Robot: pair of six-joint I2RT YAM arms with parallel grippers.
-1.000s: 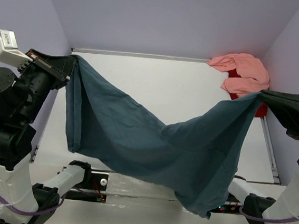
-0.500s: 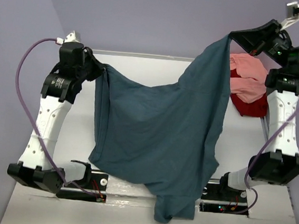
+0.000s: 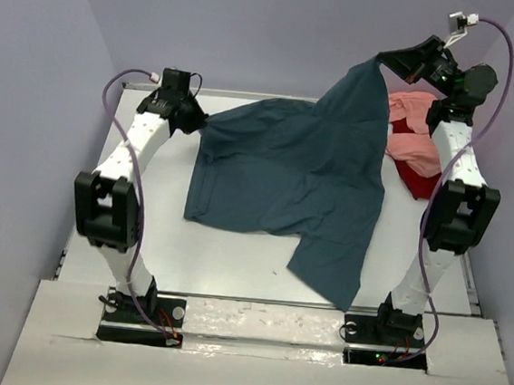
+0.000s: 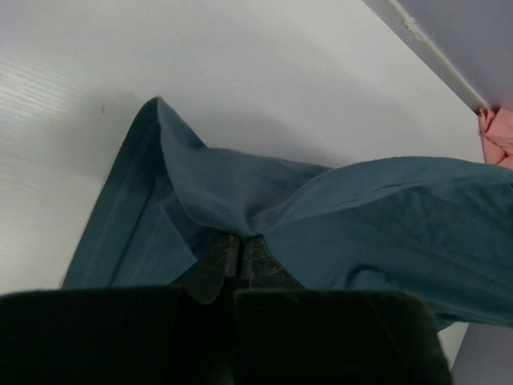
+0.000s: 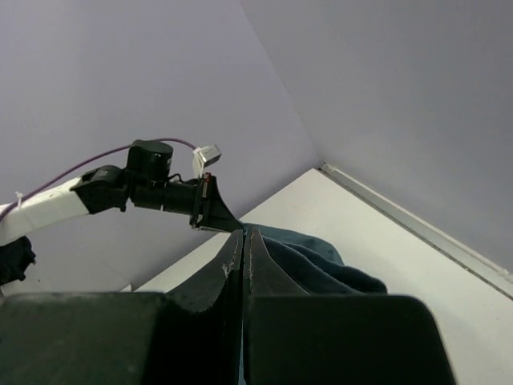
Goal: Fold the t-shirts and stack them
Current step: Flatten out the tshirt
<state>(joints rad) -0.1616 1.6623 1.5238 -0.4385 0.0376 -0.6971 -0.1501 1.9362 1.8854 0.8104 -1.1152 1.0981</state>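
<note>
The dark teal-blue t-shirt [image 3: 295, 173] spreads across the middle of the top view, its lower part on the white table [image 3: 152, 237] and its upper right corner lifted. The left claw [image 3: 198, 124] is closed on its upper left corner well above the table; the right claw [image 3: 380, 61] pinches the raised corner. The salmon pink t-shirt [image 3: 415, 135] lies bunched over the red t-shirt [image 3: 419, 183] at the right edge.
</note>
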